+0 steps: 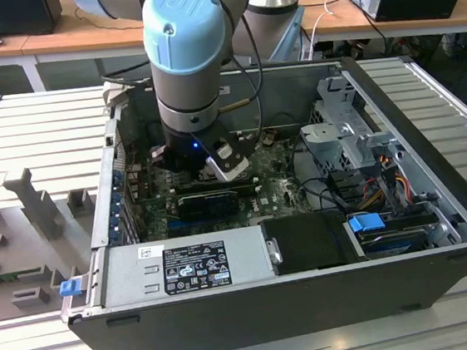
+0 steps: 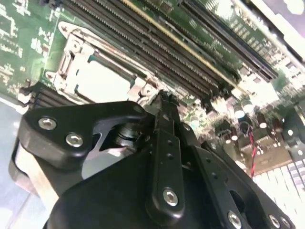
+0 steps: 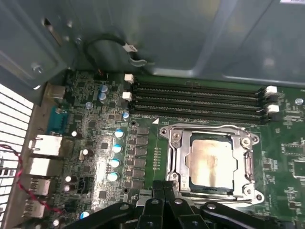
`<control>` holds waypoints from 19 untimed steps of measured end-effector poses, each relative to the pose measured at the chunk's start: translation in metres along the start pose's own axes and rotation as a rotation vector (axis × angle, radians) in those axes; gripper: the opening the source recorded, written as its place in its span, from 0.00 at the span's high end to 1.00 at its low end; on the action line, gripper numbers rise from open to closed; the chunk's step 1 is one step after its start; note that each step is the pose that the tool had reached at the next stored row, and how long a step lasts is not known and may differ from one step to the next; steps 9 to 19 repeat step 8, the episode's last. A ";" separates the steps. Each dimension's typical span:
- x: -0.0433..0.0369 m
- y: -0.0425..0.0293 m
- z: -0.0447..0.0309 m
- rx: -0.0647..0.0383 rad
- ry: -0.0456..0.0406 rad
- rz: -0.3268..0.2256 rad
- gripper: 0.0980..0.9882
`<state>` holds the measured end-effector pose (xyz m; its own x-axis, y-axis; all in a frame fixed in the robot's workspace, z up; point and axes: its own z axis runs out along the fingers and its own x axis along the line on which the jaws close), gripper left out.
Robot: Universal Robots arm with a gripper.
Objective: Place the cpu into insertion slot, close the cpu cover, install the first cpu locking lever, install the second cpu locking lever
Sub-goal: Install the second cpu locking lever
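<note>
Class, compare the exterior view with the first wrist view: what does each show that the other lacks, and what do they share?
Exterior view alone: the grey and pale-blue robot arm, the whole open black computer case and the labelled silver power supply box.
First wrist view alone: the pale silver-grey square cpu lying inside the silver hinged metal cpu cover, beside four long black memory slots.
Shared: the green motherboard.

Case walls (image 1: 359, 95) hem pincer (image 3: 159, 198); memory slots (image 3: 200, 102) beside socket (cover (image 3: 209, 162) down).
</note>
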<state>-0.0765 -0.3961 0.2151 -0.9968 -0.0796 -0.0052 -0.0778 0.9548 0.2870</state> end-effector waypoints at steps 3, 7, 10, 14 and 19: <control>0.0000 0.0020 -0.0067 0.000 0.0000 0.000 0.99; -0.0001 0.0028 -0.0091 0.000 -0.0001 0.000 0.99; -0.0001 0.0028 -0.0092 0.000 -0.0002 0.000 0.99; -0.0001 0.0028 -0.0092 0.000 -0.0002 0.000 0.99; -0.0001 0.0028 -0.0092 0.000 -0.0002 0.000 0.99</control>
